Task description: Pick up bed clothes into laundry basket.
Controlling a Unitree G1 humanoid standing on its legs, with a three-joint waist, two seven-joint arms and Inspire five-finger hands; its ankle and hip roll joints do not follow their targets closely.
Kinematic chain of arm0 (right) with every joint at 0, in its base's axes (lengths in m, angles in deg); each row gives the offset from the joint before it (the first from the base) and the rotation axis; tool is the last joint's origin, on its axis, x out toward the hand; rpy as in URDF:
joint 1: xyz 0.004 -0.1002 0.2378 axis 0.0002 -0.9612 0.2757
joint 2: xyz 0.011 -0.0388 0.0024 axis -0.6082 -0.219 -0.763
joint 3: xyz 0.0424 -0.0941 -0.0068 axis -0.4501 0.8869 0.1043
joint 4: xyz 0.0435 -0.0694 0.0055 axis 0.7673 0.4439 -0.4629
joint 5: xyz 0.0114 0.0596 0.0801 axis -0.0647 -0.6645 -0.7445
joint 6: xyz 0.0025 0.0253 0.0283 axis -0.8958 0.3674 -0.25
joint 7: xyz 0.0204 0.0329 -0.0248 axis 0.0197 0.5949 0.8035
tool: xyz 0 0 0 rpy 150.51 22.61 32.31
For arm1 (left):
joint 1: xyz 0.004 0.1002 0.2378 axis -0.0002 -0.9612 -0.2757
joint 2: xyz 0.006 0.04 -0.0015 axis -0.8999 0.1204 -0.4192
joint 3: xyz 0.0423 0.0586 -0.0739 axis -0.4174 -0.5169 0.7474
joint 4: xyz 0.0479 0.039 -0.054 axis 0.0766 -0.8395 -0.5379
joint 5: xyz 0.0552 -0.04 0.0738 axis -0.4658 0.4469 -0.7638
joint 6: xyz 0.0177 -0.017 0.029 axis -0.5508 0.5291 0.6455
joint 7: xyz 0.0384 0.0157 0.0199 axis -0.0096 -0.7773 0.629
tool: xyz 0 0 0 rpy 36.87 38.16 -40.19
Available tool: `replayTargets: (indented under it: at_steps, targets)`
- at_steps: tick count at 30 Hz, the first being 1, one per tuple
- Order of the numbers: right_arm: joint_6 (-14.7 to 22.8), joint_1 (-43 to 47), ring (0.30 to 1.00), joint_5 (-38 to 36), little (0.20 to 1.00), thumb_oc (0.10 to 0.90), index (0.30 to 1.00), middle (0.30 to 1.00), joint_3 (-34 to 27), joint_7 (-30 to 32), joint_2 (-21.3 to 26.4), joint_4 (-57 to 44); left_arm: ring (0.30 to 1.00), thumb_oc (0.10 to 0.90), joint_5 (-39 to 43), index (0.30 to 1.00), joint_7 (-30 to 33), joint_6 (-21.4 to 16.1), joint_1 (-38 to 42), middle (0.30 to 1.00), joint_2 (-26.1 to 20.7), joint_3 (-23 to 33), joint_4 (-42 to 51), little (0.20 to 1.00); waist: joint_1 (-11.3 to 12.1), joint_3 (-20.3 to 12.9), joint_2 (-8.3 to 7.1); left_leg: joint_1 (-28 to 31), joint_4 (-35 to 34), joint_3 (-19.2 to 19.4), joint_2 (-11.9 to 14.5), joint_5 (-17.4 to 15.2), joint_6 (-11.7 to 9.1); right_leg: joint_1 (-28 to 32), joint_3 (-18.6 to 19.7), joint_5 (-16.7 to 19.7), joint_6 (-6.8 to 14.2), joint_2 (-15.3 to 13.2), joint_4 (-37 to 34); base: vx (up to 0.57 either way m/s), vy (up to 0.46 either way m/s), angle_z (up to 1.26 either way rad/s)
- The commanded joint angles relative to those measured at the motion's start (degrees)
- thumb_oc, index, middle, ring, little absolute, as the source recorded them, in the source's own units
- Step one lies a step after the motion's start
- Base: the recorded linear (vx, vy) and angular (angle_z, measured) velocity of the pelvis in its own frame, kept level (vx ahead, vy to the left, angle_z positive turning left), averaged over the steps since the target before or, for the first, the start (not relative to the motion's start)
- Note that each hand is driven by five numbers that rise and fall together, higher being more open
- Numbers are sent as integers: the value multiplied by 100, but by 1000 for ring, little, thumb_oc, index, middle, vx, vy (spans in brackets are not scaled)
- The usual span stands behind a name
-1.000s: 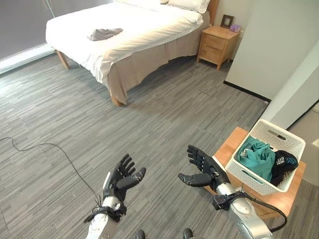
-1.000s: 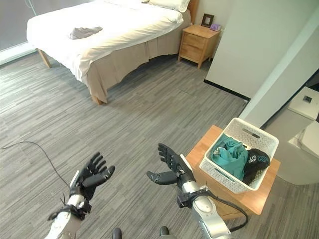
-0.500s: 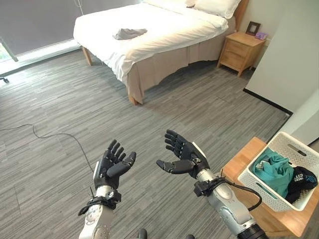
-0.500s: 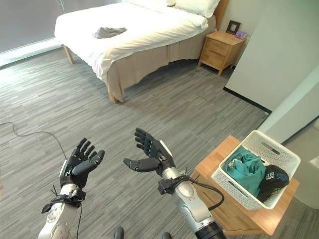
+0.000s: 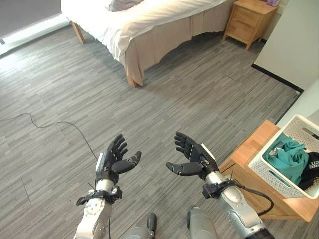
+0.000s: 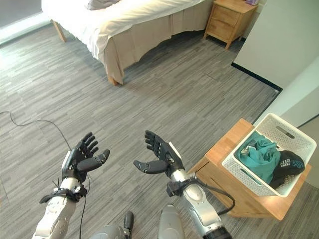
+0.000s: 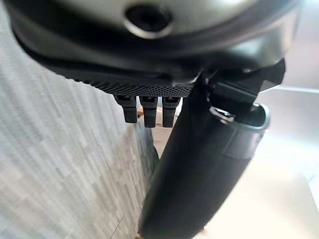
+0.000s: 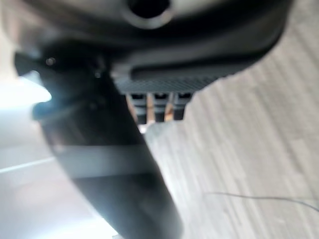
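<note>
Both hands are raised over the grey plank floor, palms facing each other and fingers straight, holding nothing: my left hand [image 5: 113,160] at lower left, my right hand [image 5: 191,159] at lower middle. A white laundry basket [image 6: 247,177] stands on a low wooden table [image 6: 219,154] at the right, with a teal garment [image 6: 259,159] and a black garment [image 6: 289,163] inside. Far ahead stands the bed [image 5: 149,20] with a white cover; a grey piece of clothing [image 6: 102,3] lies on it at the top edge of the view.
A wooden nightstand [image 5: 251,17] stands right of the bed. A white wall [image 5: 294,45] with a dark skirting runs along the right. Open floor lies between my hands and the bed.
The camera has tilted down and shifted, so the bed now sits at the top edge and the basket at the far right. Both hands stay open and raised.
</note>
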Motion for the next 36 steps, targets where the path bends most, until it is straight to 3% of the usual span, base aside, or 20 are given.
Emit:
replayTargets:
  at_steps: [1, 2, 6, 7, 8, 9, 10, 13, 14, 17, 18, 20, 21, 23, 29, 32, 33, 34, 35, 36]
  targets:
    - [572, 167, 900, -337, 900, 800, 900, 900, -341, -200, -54, -233, 900, 800, -194, 900, -166, -774, 319, 900, -38, 51, 554, 900, -324, -405, -64, 1749, -311, -405, -2, -1261, -390, -199, -250, 1354, 112, 275, -1655, 580, -105, 163]
    - [555, 119, 900, -313, 900, 800, 900, 900, -453, -172, -52, -275, 900, 800, -60, 900, -215, -790, 362, 900, 55, 14, 527, 900, -427, -502, -97, 2101, -402, -605, 50, -1409, -446, -300, -670, 1494, 149, 231, -1949, 372, -75, 127]
    - [602, -149, 900, -548, 900, 800, 900, 900, -602, -228, -78, -324, 900, 800, -21, 900, -275, -806, 300, 900, 191, -68, 548, 900, -569, -872, -75, 2330, -125, -662, 232, -1351, -635, -69, -896, 1645, -63, 167, -1667, 539, -170, 78]
    - [591, -104, 900, -625, 900, 800, 900, 900, -550, -231, -98, -229, 900, 800, -56, 900, -241, -808, 311, 900, 223, -119, 518, 900, -595, -981, -1, 2267, 274, -579, 307, -1015, -806, 3, -979, 1637, -161, 248, -1525, 768, -269, -45]
    - [629, 51, 900, -852, 900, 800, 900, 900, -478, -155, -138, 2, 900, 800, 25, 900, -131, -808, 420, 900, 335, -262, 439, 900, -616, -1086, 25, 1631, 1748, -286, 305, 437, -1491, 441, -1025, 1500, -327, 279, -1466, 570, -191, -40]
    - [629, 51, 900, -851, 900, 800, 900, 900, -471, -155, -141, 4, 900, 800, 28, 900, -132, -809, 415, 900, 331, -258, 438, 900, -591, -1078, 100, 1638, 1810, -240, 384, 346, -1480, 454, -1032, 1450, -323, 368, -1453, 560, -286, 12]
    - [668, 124, 900, -1020, 900, 800, 900, 900, -443, -65, -132, 16, 900, 800, 166, 900, -152, -789, 500, 900, 395, -293, 424, 900, -589, -1069, -19, 1228, 2772, 233, 415, 881, -1735, 805, -1119, 1365, -455, 258, -1565, 429, -265, 69]
    - [715, 267, 900, -1138, 900, 800, 900, 900, -476, 66, -39, 27, 900, 800, 126, 900, -213, -673, 569, 900, 288, -410, 571, 900, -128, -795, -275, -2, 4318, 1206, 595, 530, -1386, 1870, -1014, 939, -710, 354, -1931, 625, -400, 29]
    - [722, 466, 900, -962, 900, 800, 900, 900, -409, 192, 22, 24, 900, 800, 117, 900, -68, -768, 585, 900, 319, -369, 503, 900, 238, -654, -317, -775, 4055, 1628, 560, 218, -1229, 2354, -925, 750, -736, 385, -2109, 522, -196, -37]
    - [700, 586, 900, -947, 900, 800, 900, 900, -279, 194, 10, -66, 900, 800, 471, 900, -110, -805, 479, 900, 427, -359, 431, 900, 504, -673, -362, -1150, 3326, 1819, 577, 175, -1115, 2710, -776, 598, -685, 359, -2210, 631, -20, -72]
    - [716, 651, 900, -807, 900, 800, 900, 900, -129, 110, 21, -191, 900, 800, 451, 900, -116, -797, 399, 900, 408, -346, 350, 900, 707, -733, -236, -1511, 1810, 1970, 875, 389, -995, 2985, -710, 291, -622, 455, -2183, 641, 113, -86]
    - [699, 632, 900, -723, 900, 800, 900, 900, -58, 113, -1, -185, 900, 800, 420, 900, -119, -798, 343, 900, 414, -359, 318, 900, 817, -712, -214, -1357, 1202, 1896, 868, 544, -985, 3237, -622, 132, -604, 453, -2192, 635, 127, -70]
    - [700, 715, 900, -573, 900, 800, 900, 900, 81, 113, -31, -163, 900, 800, 499, 900, -87, -824, 345, 900, 459, -305, 217, 900, 1011, -766, -72, -1551, -56, 1530, 978, 982, -1137, 3596, -395, -106, -545, 531, -2295, 432, 95, -50]
    - [705, 770, 900, -447, 900, 800, 900, 900, 126, 150, -40, -170, 900, 800, 630, 900, -47, -860, 452, 900, 519, -279, 130, 900, 1098, -730, -72, -1750, -751, 1292, 1010, 1227, -1348, 3986, -112, -330, -474, 374, -2360, 673, 193, -58]
    - [649, 535, 900, -335, 900, 800, 900, 900, 50, 104, -103, -229, 900, 800, 581, 900, 12, -947, 549, 900, 446, -187, 177, 900, 1055, -979, -110, -1720, -335, 1614, 1343, 1674, -1417, 4408, 95, -602, -235, -40, -2238, 472, 218, -48]
    - [603, 349, 900, -220, 900, 800, 900, 900, -9, 151, -180, -325, 900, 800, 446, 900, 20, -914, 626, 900, 348, -303, 136, 900, 1019, -1189, -311, -1768, 138, 1799, 1117, 1359, -1176, 4165, 90, -192, 25, -483, -1550, 487, 248, -36]
    - [602, 311, 900, -181, 900, 800, 900, 900, -24, 196, -232, -306, 900, 800, 349, 900, 60, -878, 622, 900, 274, -337, 134, 900, 1027, -1263, -384, -1715, 251, 1860, 1016, 1201, -1053, 3974, 169, 347, 79, -599, -1124, 406, 294, 27]
    - [634, 424, 900, -229, 900, 800, 900, 900, -55, 342, -369, -179, 900, 800, 214, 900, 200, -872, 703, 900, 122, -379, 211, 900, 987, -1196, -319, -1575, 485, 1928, 898, 857, -764, 3342, 443, 1542, 43, -559, 237, 421, 279, 23]
    - [634, 419, 900, -230, 900, 800, 900, 900, -57, 341, -367, -179, 900, 800, 213, 900, 200, -872, 701, 900, 125, -384, 210, 900, 966, -1190, -369, -1563, 510, 1922, 839, 801, -775, 3355, 412, 1458, 40, -614, 303, 416, 321, -11]
    - [663, 504, 900, -242, 900, 800, 900, 900, -31, 358, -409, -133, 900, 800, 124, 900, 246, -877, 775, 900, 42, -332, 227, 900, 885, -1116, -329, -1314, 420, 1966, 741, 710, -674, 3048, 404, 1792, -27, -597, 736, 365, 243, -12]
